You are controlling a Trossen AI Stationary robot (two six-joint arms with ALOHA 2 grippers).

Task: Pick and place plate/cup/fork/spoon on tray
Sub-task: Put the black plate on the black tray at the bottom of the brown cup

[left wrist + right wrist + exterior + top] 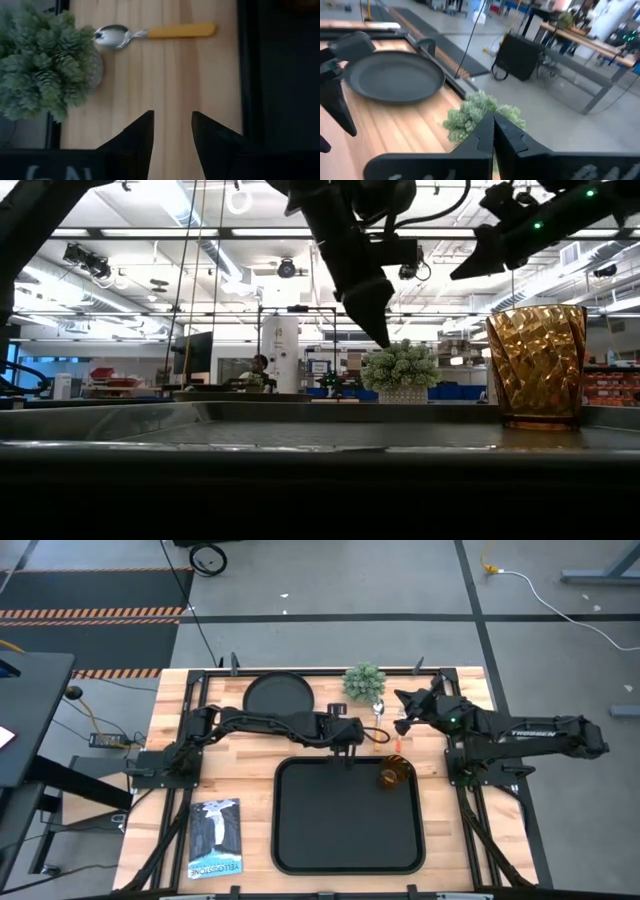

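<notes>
The black tray (348, 815) lies at the table's near middle. The amber cup (393, 775) stands upright in its far right corner and shows in the low view (535, 365). The round black plate (278, 695) lies at the far edge, also in the right wrist view (395, 75). The spoon (155, 32) lies on the wood beside the plant, its bowl toward the far edge (378, 710). The fork lies on the wood just right of the spoon. My left gripper (347, 750) hangs open and empty over the tray's far rim (172, 135). My right gripper (493, 130) is shut and empty, raised right of the spoon (403, 712).
A small green potted plant (364, 682) stands at the far edge between plate and spoon. The fork's orange handle (397, 747) lies on the wood near the cup. A booklet (215, 837) lies left of the tray. A person shows far off in the room (260, 370).
</notes>
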